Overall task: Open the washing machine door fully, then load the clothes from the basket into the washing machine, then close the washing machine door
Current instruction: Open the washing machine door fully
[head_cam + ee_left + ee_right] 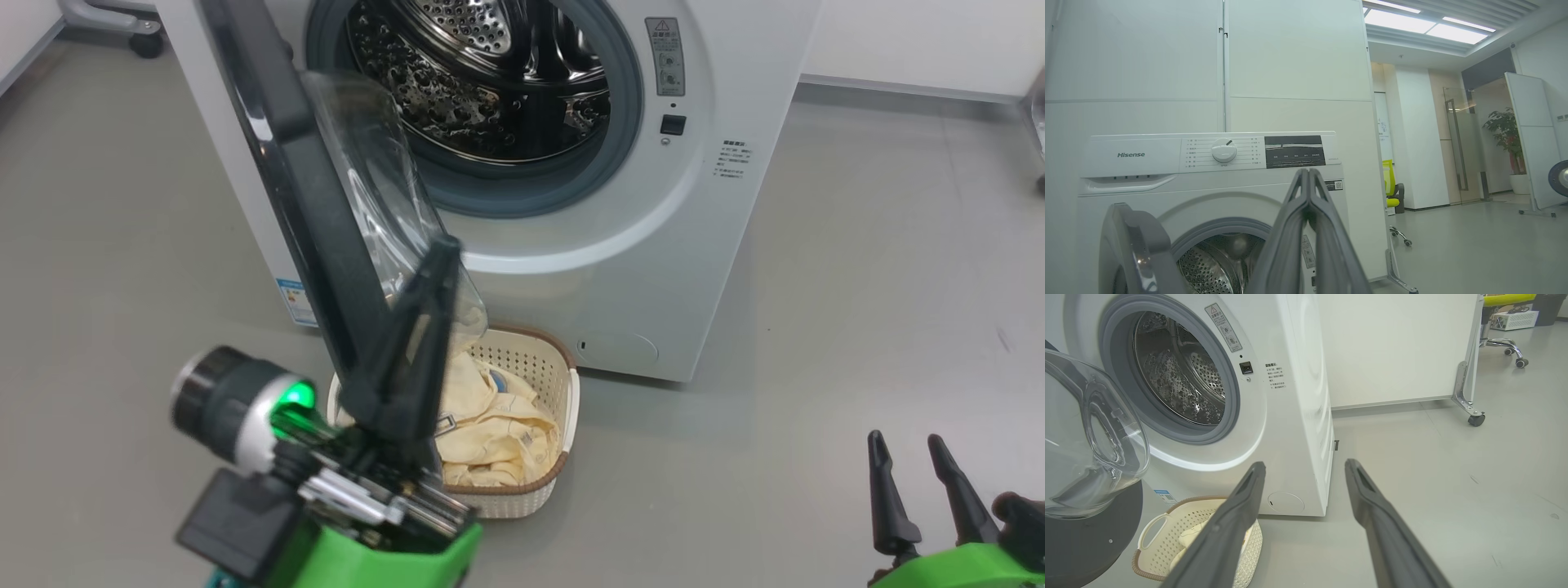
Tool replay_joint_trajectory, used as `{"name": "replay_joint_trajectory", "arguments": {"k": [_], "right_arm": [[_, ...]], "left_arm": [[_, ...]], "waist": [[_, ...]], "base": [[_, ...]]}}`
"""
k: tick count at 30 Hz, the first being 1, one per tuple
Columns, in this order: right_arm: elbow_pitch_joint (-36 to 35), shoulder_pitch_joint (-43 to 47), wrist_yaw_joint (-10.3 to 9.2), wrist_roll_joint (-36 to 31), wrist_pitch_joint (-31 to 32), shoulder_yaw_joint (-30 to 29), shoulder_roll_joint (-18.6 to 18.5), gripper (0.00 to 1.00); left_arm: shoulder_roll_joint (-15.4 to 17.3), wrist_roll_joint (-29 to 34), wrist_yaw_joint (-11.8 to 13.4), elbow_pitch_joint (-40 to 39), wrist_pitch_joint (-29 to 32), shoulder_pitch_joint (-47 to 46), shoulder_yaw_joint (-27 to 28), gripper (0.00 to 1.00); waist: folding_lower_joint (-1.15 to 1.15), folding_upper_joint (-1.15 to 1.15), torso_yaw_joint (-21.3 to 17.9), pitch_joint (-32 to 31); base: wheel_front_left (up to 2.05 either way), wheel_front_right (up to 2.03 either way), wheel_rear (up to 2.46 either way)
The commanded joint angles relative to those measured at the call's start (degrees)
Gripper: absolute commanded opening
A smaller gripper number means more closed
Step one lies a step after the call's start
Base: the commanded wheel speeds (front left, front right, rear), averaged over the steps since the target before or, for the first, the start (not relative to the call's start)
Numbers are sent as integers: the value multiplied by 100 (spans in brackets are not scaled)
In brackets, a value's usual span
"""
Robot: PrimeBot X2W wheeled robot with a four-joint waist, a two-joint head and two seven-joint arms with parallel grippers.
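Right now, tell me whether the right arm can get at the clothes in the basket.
Probably yes. The right gripper stands open with bare floor between it and the basket, and the clothes lie uncovered on that side. The washing machine door overhangs the basket's left part.

Basket (522,500) half hidden behind door (282,155)

Pale yellow clothes (498,433), cream basket (535,359)
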Motion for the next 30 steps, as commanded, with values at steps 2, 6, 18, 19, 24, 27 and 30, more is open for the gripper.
{"name": "replay_joint_trajectory", "arguments": {"k": [2, 6, 18, 19, 24, 27, 30], "right_arm": [[-170, -137, -15, -54, -56, 110, -76, 100], [-151, -143, -15, -40, -56, 117, -46, 100], [-124, -236, -15, -22, -56, 114, -76, 100], [-121, -244, -15, -18, -56, 118, -77, 100], [-102, -272, -15, -9, -56, 103, -90, 100], [-105, -301, -15, -11, -56, 92, -93, 100], [-102, -324, -15, -20, -56, 92, -95, 100]], "left_arm": [[56, -215, 80, -158, 182, -201, -351, 0], [55, -600, 299, 226, 446, -5, -1079, 0], [85, -915, 524, 2082, 352, 298, -1387, 0], [82, -926, 558, 2150, 328, 296, -1397, 0], [69, -1002, 733, 2347, 196, 236, -1449, 0], [65, -1025, 822, 2413, 140, 195, -1467, 0], [63, -1049, 869, 2467, 105, 158, -1491, 0]], "waist": [[0, 0, 52, 2], [0, 0, 128, 35], [0, 0, 313, 294], [0, 0, 328, 318], [0, 0, 443, 426], [0, 0, 529, 469], [0, 0, 620, 498]], "base": [[0, 0, 0], [0, 0, 0], [0, 0, 0], [0, 0, 0], [0, 0, 0], [0, 0, 0], [0, 0, 0]]}}
